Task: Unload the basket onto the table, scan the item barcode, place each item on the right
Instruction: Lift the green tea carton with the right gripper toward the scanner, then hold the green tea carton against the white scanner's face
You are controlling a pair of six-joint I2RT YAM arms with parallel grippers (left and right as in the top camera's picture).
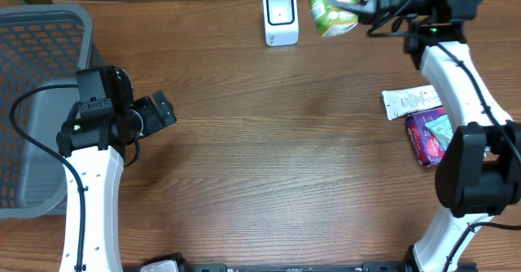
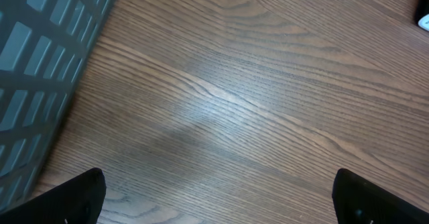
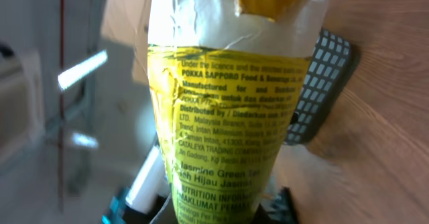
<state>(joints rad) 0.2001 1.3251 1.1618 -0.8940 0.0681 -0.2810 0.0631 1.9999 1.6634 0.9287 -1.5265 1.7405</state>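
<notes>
The item is a yellow-green packet of jasmine green tea (image 1: 330,10), held in the air at the far edge of the table, just right of the white barcode scanner (image 1: 281,17). My right gripper (image 1: 358,3) is shut on the packet. In the right wrist view the packet (image 3: 228,117) fills the middle, its printed label facing the camera, and the right gripper (image 3: 221,214) grips its lower end at the bottom edge. No barcode shows on the side I see. My left gripper (image 1: 167,109) hovers open over bare wood at the left, its fingertips (image 2: 74,197) wide apart.
A grey mesh basket (image 1: 41,101) stands at the left edge, close to the left arm, and shows again in the wrist views (image 2: 33,49) (image 3: 322,83). A white packet (image 1: 413,103) and a purple packet (image 1: 430,133) lie beside the right arm.
</notes>
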